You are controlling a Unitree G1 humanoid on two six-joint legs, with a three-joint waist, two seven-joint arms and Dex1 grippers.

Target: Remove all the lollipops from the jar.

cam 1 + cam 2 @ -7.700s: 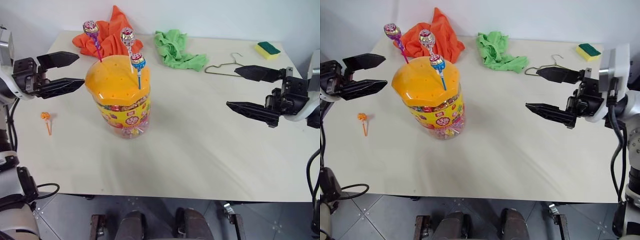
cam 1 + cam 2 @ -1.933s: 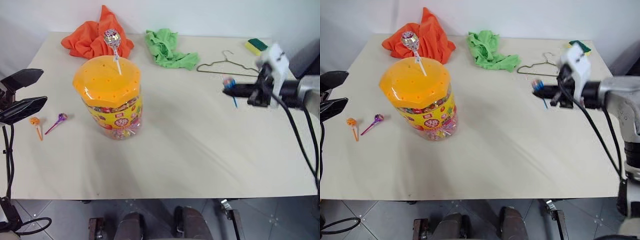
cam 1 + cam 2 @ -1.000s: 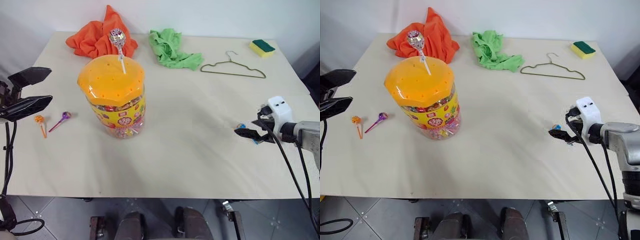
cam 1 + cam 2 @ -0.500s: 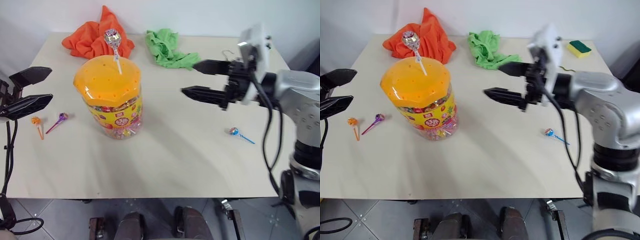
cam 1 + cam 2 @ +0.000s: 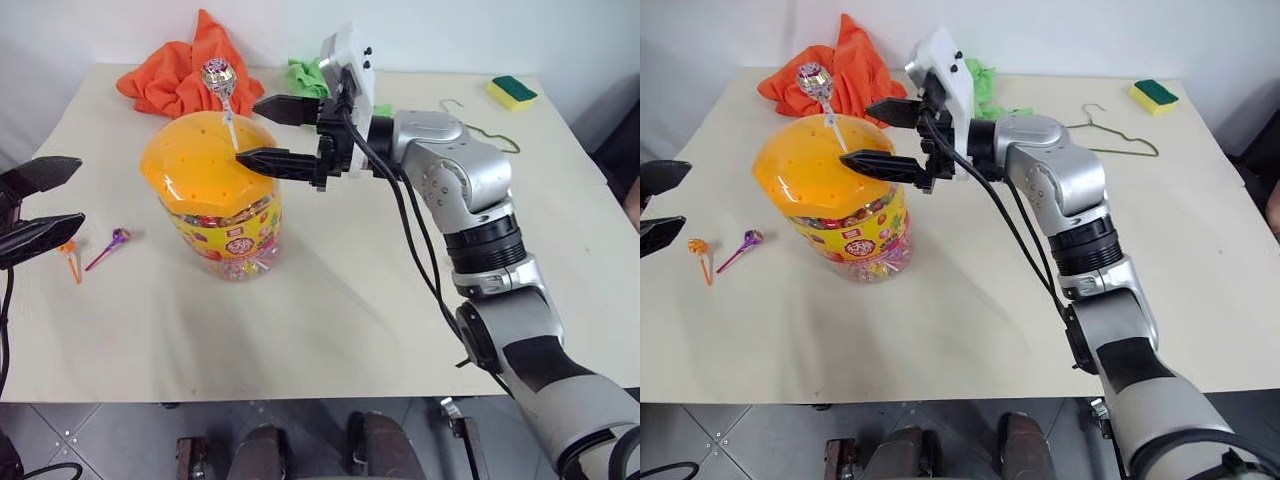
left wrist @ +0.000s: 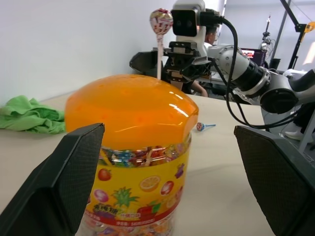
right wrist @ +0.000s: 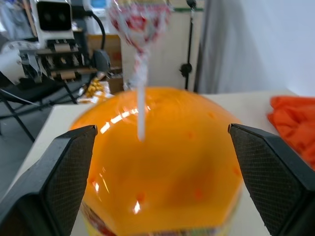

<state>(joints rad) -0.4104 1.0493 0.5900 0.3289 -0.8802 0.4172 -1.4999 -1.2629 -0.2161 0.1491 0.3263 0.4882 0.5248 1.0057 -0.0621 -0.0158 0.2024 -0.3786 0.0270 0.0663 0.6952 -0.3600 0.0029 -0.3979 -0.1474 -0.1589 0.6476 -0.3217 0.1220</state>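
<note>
Spanning most of the head views: pale bench [image 5: 350, 300], with the large clear jar [image 5: 232, 236] upright on its left half, orange lobed lid [image 5: 200, 170] still on. Behind the jar, against the far edge, a crumpled orange cloth [image 5: 170, 75]; beside it a green cloth [image 5: 985, 85], partly hidden by the right arm. Further right, a wire hanger [image 5: 1120, 145] and a yellow-green sponge [image 5: 511, 92] near the far corner. Right claw [image 5: 262, 132] level over the lid's far side, black fingers spread wide, nothing between them, one finger on either side of the white stick. Left claw [image 5: 45, 208] off the bench's left edge, likewise wide and empty, pointed toward the jar. One white-wrapped lollipop [image 5: 218, 76] upright in a lid hole, head well above the lid. On the bench left of the jar, a purple lollipop [image 5: 110, 246] and an orange lollipop [image 5: 70, 258] lying close together. From the left wrist, a blue lollipop [image 6: 203, 126] flat on the bench beyond the jar.
</note>
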